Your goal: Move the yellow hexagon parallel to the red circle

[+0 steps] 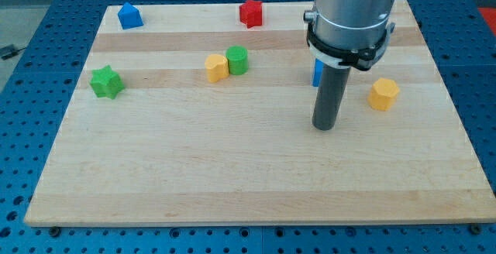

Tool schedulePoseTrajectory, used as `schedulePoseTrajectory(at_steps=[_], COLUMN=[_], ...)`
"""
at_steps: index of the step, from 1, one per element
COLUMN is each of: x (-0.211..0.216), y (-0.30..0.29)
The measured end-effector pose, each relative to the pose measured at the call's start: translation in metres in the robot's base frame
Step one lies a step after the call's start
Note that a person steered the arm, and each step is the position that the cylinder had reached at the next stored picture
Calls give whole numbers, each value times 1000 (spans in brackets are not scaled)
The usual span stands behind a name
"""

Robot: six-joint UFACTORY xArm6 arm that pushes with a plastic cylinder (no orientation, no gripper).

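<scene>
The yellow hexagon (384, 94) lies on the wooden board at the view's right, level with the board's middle band. The red circle is hidden behind the arm at the view's top right. My tip (325, 127) rests on the board to the left of the hexagon and slightly lower, a clear gap apart from it. The rod stands upright below the arm's wide grey body.
A blue cube (317, 71) is mostly hidden behind the rod. A red star (250, 12) and a blue house-shaped block (129, 15) sit along the top. A yellow block (216, 67) touches a green cylinder (237, 60). A green star (106, 81) is at the left.
</scene>
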State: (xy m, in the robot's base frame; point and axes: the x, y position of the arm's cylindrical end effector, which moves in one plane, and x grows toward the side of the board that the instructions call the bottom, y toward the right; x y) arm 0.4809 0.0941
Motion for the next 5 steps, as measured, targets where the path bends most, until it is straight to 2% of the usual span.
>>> schedulePoseTrajectory(at_steps=[2, 4, 5], x=[-22, -16, -35], y=[36, 86, 91])
